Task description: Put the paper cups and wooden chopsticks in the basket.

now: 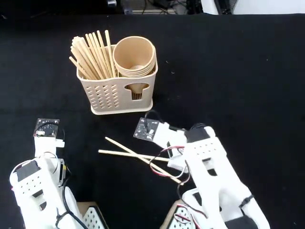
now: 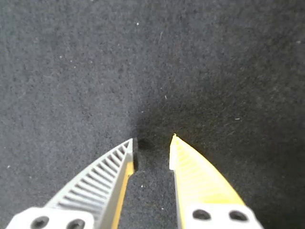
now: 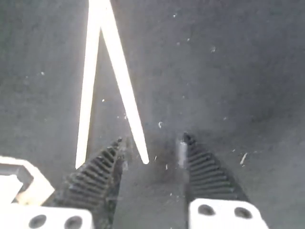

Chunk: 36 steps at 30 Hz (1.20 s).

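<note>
Risk: pale wooden chopsticks [image 1: 136, 155], crossed near black table's [image 1: 248, 71] front edge, w/ only one tip straddled by released right gripper [image 3: 152, 141]; its partner could be flicked away. Left gripper [image 2: 152, 143] released, empty.

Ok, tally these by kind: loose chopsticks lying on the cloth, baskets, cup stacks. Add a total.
Loose chopsticks: 2
Basket: 1
Cup stack: 1
Total: 4

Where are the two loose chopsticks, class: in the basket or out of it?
Out. The two chopsticks lie crossed on the black table, apart from the basket.
</note>
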Available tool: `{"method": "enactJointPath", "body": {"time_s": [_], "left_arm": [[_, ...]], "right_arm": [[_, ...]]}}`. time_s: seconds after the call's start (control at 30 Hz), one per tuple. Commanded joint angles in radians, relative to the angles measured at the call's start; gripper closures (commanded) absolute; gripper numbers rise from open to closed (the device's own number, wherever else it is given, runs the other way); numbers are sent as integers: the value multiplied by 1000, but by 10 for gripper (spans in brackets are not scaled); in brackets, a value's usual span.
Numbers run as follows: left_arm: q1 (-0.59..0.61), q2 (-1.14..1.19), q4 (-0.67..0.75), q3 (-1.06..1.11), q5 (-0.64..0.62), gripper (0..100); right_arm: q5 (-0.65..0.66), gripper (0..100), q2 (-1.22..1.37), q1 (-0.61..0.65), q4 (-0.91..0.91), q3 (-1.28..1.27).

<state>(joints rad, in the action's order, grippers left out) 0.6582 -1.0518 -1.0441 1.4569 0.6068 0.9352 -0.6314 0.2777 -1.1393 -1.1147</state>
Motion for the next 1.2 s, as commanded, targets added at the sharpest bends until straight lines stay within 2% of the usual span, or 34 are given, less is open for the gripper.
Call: {"method": "enactJointPath", "body": {"time_s": [0.0, 0.13, 0.23, 0.37, 0.67, 0.9, 1.07, 1.17], "left_arm": [[-15, -3, 11, 2, 12, 855], [-15, -3, 11, 2, 12, 855], [-15, -3, 11, 2, 12, 855], [-15, -3, 11, 2, 12, 855], [-15, -3, 11, 2, 12, 855], [-15, -3, 11, 2, 12, 855], [-15, -3, 11, 2, 12, 855], [-15, -3, 11, 2, 12, 855]], "right_arm": [[-23, 807, -47, 80, -9, 18], [-157, 804, -62, 249, 8, 24], [-278, 755, -38, 365, 66, 45], [-381, 706, 51, 388, 147, 102], [-388, 706, 354, 466, 153, 269], [-388, 706, 473, 463, 157, 349], [-390, 706, 576, 451, 261, 366], [-390, 766, 627, 446, 295, 366]]}}
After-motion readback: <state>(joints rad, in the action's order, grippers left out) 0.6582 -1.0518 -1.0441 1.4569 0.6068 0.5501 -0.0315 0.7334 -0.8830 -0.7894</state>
